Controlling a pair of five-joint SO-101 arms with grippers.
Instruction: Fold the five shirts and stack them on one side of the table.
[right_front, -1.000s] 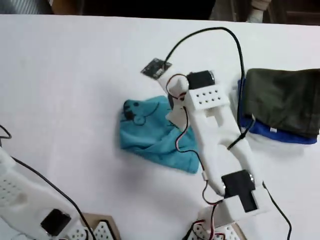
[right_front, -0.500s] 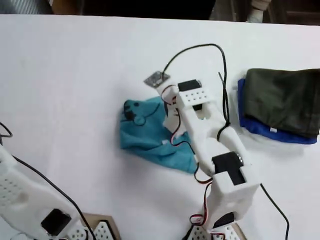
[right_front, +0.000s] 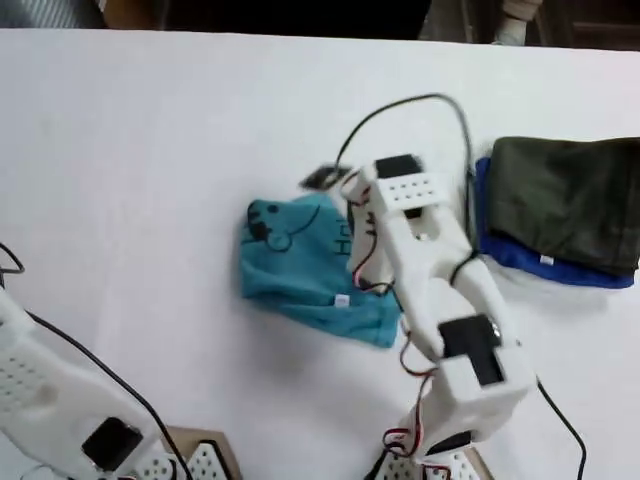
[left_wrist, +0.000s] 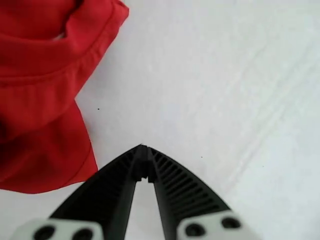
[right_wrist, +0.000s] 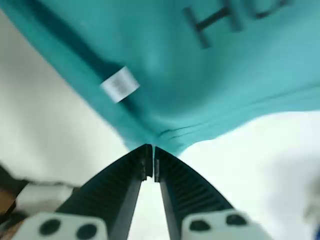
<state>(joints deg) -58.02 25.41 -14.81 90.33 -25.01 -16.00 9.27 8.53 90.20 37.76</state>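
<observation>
A teal shirt (right_front: 295, 262) with a dark cartoon print lies crumpled at the table's middle. My right arm (right_front: 432, 275) reaches over its right edge. In the right wrist view my right gripper (right_wrist: 152, 150) is shut, pinching the hem of the teal shirt (right_wrist: 200, 75), whose fabric puckers at the fingertips; a white label (right_wrist: 119, 84) shows nearby. A dark green shirt (right_front: 565, 195) lies folded on a blue shirt (right_front: 540, 262) at the right edge. My left gripper (left_wrist: 145, 150) is shut with nothing in it, just above the bare table beside a crumpled red shirt (left_wrist: 45, 85).
The left arm's white base (right_front: 55, 400) and its black cable sit at the front left corner. A black cable (right_front: 440, 110) loops up from the right arm over the table's middle. The white table (right_front: 150, 150) stretches bare to the far left.
The right arm drew back toward the front and shifted right, pulling the teal shirt's right edge along. The shirt's white label now shows on top.
</observation>
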